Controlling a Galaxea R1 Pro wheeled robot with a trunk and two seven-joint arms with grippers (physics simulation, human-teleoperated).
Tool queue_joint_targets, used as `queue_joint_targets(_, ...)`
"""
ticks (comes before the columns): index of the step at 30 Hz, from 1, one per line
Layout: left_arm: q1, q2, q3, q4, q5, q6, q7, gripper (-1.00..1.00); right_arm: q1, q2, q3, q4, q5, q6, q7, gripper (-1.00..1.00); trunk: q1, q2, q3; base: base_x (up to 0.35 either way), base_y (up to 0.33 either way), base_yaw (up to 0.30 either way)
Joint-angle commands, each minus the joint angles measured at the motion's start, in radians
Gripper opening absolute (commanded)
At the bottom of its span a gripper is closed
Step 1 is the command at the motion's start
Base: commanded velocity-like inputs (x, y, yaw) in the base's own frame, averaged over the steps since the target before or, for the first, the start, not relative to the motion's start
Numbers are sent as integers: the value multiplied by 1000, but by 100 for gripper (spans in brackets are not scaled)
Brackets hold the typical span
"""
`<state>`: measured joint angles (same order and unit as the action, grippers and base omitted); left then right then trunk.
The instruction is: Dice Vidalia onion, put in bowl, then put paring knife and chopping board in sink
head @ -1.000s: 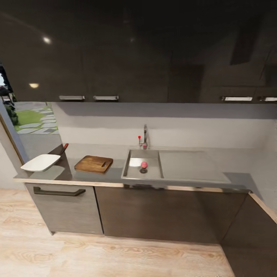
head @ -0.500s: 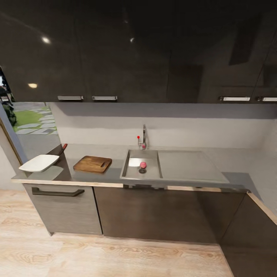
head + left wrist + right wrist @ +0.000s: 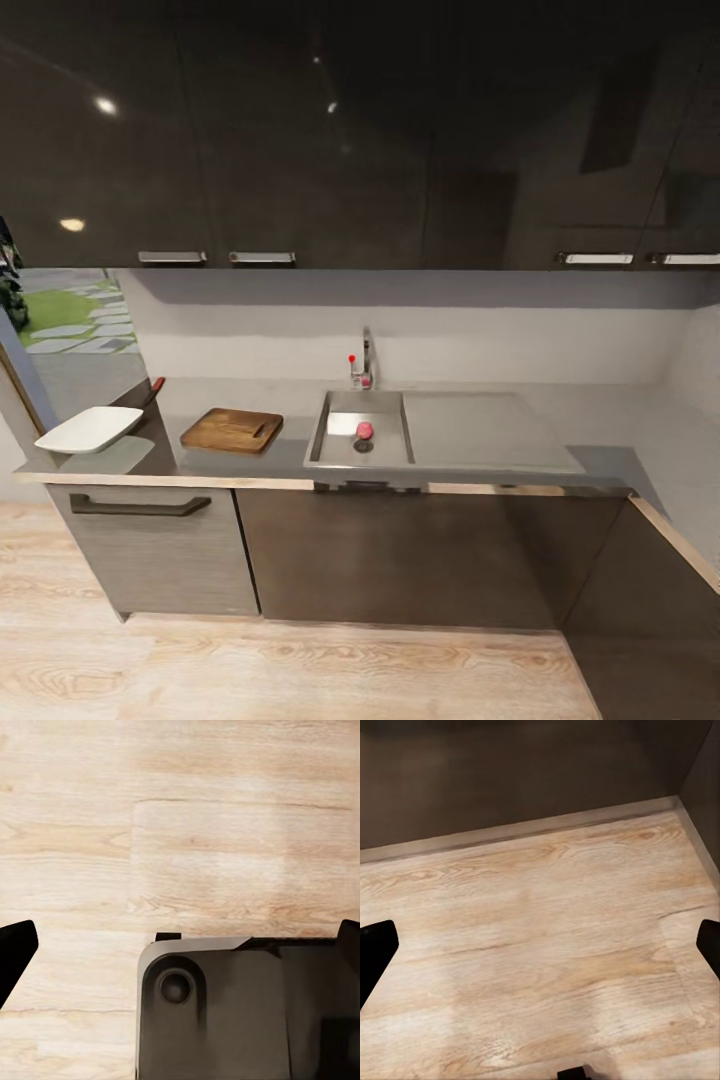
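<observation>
A small reddish-pink Vidalia onion (image 3: 364, 430) lies in the grey sink (image 3: 330, 452), beside the round drain and below the chrome tap (image 3: 367, 360). Left of the sink, the brown chopping board (image 3: 230, 430) lies flat on the countertop (image 3: 600, 462). The white bowl (image 3: 88, 428) stands at the counter's left end. Behind it a slim reddish-brown handle, the paring knife (image 3: 154, 387), pokes up. My left gripper (image 3: 180, 949) is open above the wooden floor and my own dark base. My right gripper (image 3: 540, 941) is open too, low over the floor, with nothing between its fingers.
A flat drainboard (image 3: 480, 432) runs right of the basin. Dark cabinets (image 3: 400, 560) stand under the counter and dark wall cabinets (image 3: 300, 130) hang above. A side cabinet (image 3: 650, 620) juts out at the right. Light wooden floor (image 3: 300, 670) lies between me and the counter.
The whole head picture has drifted a little to the left, so the camera has moved. The onion, board, bowl and knife lie where they were.
</observation>
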<state>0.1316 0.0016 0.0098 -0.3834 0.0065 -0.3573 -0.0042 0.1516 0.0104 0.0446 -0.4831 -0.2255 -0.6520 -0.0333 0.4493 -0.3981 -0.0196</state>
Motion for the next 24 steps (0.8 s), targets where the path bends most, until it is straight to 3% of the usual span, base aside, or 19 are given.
queue_joint_targets(1,0,-2,1,-3,0,0,0,100,0,0,5,-2,-6,-1,-3,100,1,-2,-2,0,0,-12)
queue_joint_targets(10,-43,-16,1,-102,-5,39,17,100,0,-1,6,0,-6,-1,-3,100,1,-2,-1,0,0,-4)
queue_joint_targets(14,-91,-43,-2,-200,-8,193,45,100,0,-3,5,3,-7,0,-1,100,1,-2,-1,0,0,0)
queue_joint_targets(18,-122,-73,-13,-351,-12,387,63,100,0,-5,5,4,-8,0,1,100,1,-2,-1,0,0,0)
queue_joint_targets(20,-139,-82,-33,-433,-16,470,67,100,0,-5,5,4,-8,0,1,100,1,-2,-1,0,0,0)
queue_joint_targets(24,-183,-91,-121,-601,-22,663,71,100,0,-6,4,6,-8,0,1,100,1,-2,-1,0,0,0)
